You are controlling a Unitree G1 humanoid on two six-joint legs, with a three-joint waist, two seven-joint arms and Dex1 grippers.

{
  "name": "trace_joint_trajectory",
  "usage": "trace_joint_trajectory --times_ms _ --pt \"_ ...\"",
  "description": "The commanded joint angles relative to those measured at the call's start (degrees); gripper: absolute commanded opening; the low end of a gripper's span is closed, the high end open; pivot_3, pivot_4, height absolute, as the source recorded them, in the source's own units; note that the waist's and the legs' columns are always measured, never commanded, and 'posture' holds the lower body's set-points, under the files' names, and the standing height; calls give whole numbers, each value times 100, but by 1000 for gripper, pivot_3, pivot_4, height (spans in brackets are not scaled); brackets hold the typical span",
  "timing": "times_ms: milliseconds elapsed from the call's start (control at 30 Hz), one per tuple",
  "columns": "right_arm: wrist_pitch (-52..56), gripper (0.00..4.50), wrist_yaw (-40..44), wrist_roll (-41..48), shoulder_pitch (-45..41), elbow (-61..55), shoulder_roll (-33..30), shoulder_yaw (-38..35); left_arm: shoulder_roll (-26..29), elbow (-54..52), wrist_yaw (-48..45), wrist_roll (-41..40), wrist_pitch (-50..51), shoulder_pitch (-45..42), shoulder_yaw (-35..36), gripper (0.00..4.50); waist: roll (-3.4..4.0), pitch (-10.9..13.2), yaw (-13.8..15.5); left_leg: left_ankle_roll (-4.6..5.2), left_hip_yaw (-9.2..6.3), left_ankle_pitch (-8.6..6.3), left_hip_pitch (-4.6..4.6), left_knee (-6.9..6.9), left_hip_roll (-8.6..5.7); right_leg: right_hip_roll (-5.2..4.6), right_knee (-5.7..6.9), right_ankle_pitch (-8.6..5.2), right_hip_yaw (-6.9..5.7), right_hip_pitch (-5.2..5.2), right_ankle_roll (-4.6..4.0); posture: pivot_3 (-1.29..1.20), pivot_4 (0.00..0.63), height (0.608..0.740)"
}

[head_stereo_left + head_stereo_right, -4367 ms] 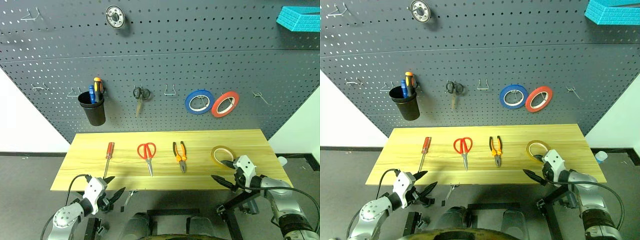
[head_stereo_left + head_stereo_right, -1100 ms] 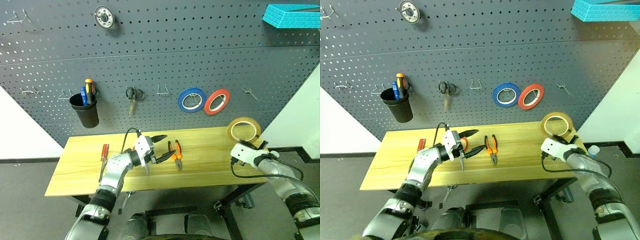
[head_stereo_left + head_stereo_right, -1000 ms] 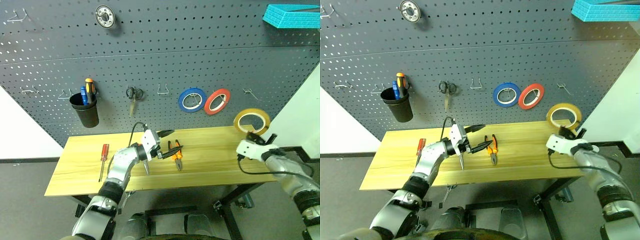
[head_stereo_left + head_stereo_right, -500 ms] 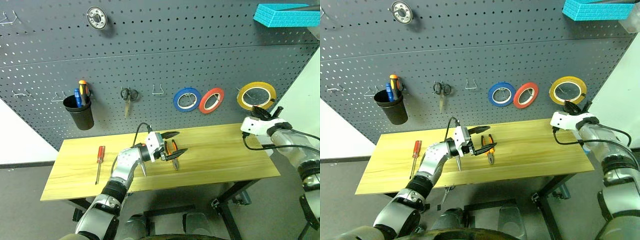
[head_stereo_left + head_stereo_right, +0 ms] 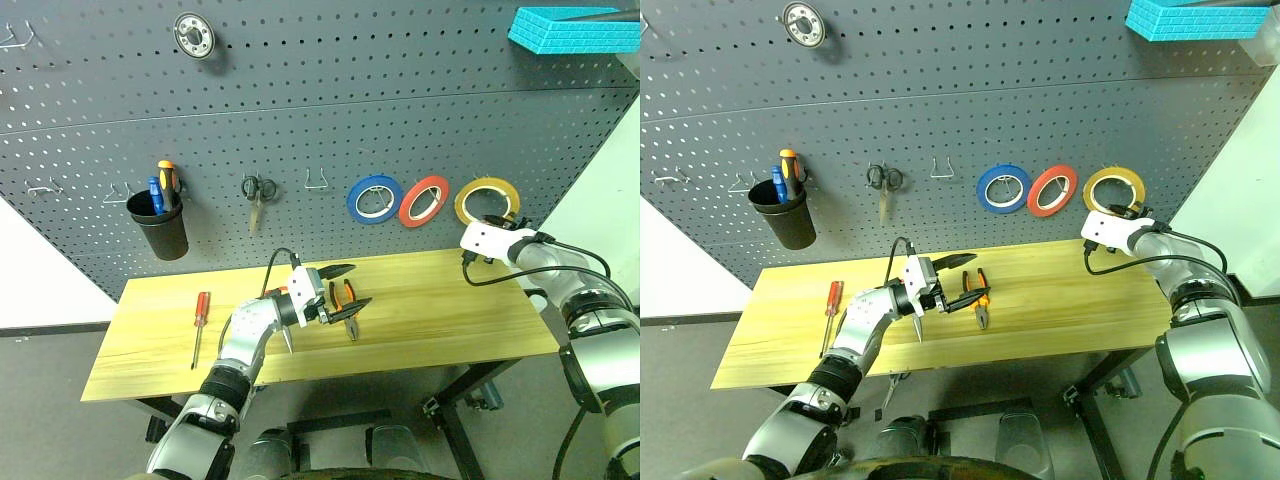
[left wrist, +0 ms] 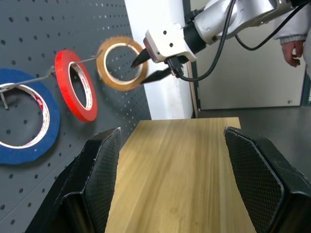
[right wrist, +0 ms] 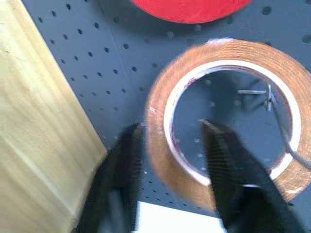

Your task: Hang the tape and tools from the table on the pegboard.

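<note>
Scissors point(image 5: 287, 335) mostly hidden by left hand point(image 5: 343, 289) (blades showing), blue roll point(image 6: 19, 121) cropped

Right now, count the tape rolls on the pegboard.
3, in a row on the pegboard: the blue roll, the red roll, then the yellow tape by the right end effector.

- A white wall point(image 5: 45, 275) shows at the left, beside and below the slanted edge of the dark panel.
- A second white wall point(image 5: 610, 205) is at the right side.
- The floor point(image 5: 60, 420) is dark grey and smooth, with a black skirting line at the bottom of the walls.
- A turquoise ribbed object point(image 5: 575, 28) sits high in the right corner.
- A person's hand point(image 6: 293, 51) with a pale sleeve shows at a grey wall.
</note>
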Motion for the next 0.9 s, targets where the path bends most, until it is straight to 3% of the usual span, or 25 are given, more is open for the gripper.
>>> trace_joint_trajectory --times_ms 33,100,300,533,633,900 --pt "-150 3418 -148 31 -109 -168 -97 52 57 -338 48 -155 57 44 116 3547 1 0 -2 0 1 0 1 0 0 0 1 0 1 -1 0 -89 14 740" --pt "-378 4039 9 139 73 -312 -104 17 99 -439 40 -230 169 110 140 3547 1 1 1 0 1 0 2 0 0 1 4 -1 2 -1 -1 -89 17 740" --pt "-954 4039 1705 1436 1338 -1715 243 -313 299 -715 74 -717 833 281 481 3547 -12 10 -10 0 -1 0 2 -3 1 2 2 -3 3 0 4 -113 29 740" --pt "1427 4039 2639 2466 2471 -3843 1348 -452 865 -373 295 -837 1497 308 1049 3547 -18 25 -67 0 -1 -1 12 3 2 6 30 -3 14 -6 2 -131 36 740" --pt "2646 4460 2829 2707 2509 -4356 1816 -410 1313 173 676 -333 1579 231 1076 3547 -17 27 -33 -3 -5 -2 12 3 2 7 42 -4 19 -15 0 -125 43 740" --pt "4985 4460 2216 2622 1938 -4228 2896 -325 1880 913 931 20 1914 73 1150 3547 -21 48 31 -4 -15 -2 -7 -6 -5 9 67 -4 28 -59 0 -105 52 740"
